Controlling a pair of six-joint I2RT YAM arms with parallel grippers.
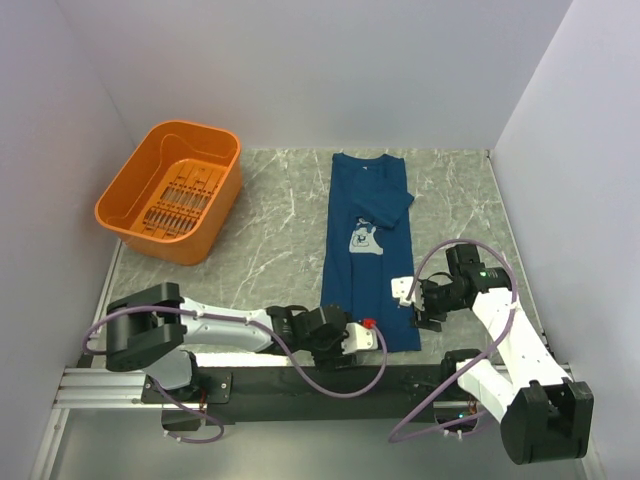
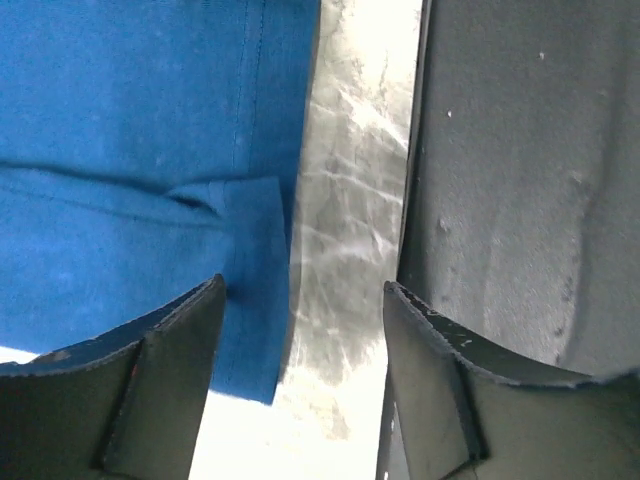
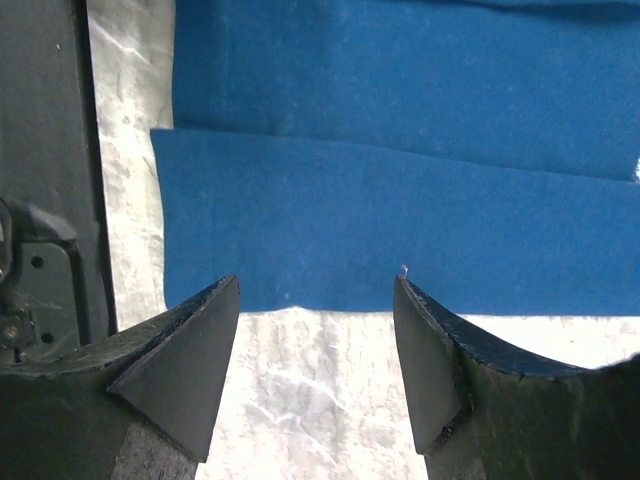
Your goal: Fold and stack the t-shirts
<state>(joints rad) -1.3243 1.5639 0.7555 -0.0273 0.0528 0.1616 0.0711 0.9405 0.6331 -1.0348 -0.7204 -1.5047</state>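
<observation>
Lying folded lengthwise on marble table [image 1: 270,230]: navy t-shirt [image 1: 350,285], chest print [image 1: 366,238] unreadable; left gripper [image 2: 300,300] and right gripper [image 3: 318,290] spread wide, empty.

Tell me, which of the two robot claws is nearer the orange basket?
The left gripper, at the t-shirt's near hem; the right gripper sits at its right edge, farther from the orange basket.
</observation>
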